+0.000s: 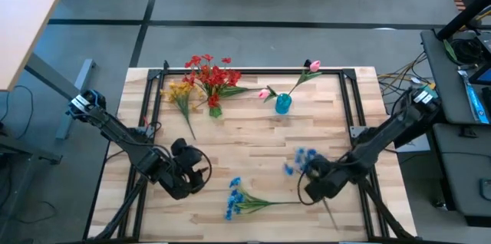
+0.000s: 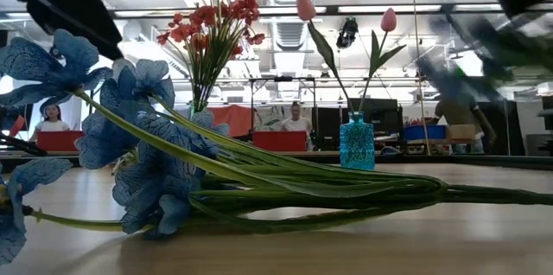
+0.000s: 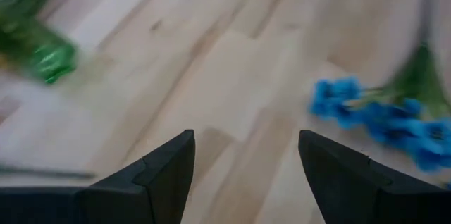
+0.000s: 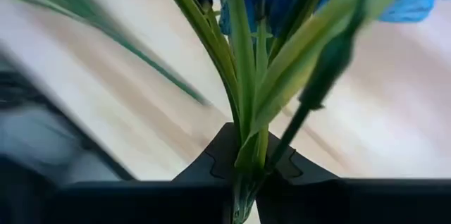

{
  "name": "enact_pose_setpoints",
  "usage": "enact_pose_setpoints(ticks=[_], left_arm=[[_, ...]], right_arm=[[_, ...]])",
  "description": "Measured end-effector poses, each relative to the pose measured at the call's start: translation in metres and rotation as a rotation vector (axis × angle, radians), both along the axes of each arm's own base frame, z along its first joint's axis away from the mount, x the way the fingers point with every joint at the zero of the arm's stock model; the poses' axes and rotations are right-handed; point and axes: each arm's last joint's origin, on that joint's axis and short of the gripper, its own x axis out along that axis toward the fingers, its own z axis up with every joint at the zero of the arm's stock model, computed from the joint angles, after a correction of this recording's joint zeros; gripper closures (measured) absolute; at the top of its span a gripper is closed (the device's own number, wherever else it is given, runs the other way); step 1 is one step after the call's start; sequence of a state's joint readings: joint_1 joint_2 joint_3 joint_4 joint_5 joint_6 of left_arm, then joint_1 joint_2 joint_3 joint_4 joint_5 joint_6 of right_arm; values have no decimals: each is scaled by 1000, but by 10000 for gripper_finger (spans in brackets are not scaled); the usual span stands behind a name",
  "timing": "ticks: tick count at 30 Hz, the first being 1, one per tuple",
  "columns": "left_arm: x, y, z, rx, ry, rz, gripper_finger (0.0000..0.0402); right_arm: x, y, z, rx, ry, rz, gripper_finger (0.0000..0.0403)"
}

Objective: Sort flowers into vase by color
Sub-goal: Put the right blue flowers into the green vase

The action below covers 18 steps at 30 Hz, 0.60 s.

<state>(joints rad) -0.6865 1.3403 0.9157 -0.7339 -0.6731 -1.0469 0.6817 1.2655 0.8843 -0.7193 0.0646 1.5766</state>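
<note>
My right gripper (image 1: 313,185) is shut on a blue flower spray (image 1: 301,159) near the table's front right. A second blue spray (image 1: 239,197) lies flat on the table between my two grippers and fills the foreground of the low view (image 2: 155,163). My left gripper (image 1: 193,172) hovers open at the front left, holding nothing. At the back, a small blue vase (image 1: 283,104) holds pink tulips (image 1: 314,66). Red flowers (image 1: 211,75) stand upright at the back left (image 2: 212,24), with a yellow spray (image 1: 180,90) beside them. My right gripper pinches the blue spray's bundle of green stems and leaves (image 4: 243,132) between its two fingers, a little below the blooms. The fingers slant down from above and lie across the stems. The blooms (image 2: 467,50) ride well above the table, and the stem's tail (image 1: 332,215) trails toward the front edge.
A black metal frame (image 1: 253,71) runs along the table's back and sides. Bare wood (image 1: 245,136) lies between the back row of flowers and my grippers. Beyond the table, people sit in the room behind (image 2: 298,119).
</note>
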Motion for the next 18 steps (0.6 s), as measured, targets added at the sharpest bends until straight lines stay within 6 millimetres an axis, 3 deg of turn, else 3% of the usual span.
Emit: enact_pose_setpoints(ticks=[7, 15, 18], left_arm=[[5, -4, 3, 15, -35, -75, 164], [6, -3, 6, 61, -86, -33, 164], [7, -3, 20, 39, -124, -29, 164]], right_arm=[[23, -19, 60, -414, -419, 120, 384], [61, -11, 103, -849, -883, 315, 385], [79, -10, 119, -934, -1121, 384, 385]])
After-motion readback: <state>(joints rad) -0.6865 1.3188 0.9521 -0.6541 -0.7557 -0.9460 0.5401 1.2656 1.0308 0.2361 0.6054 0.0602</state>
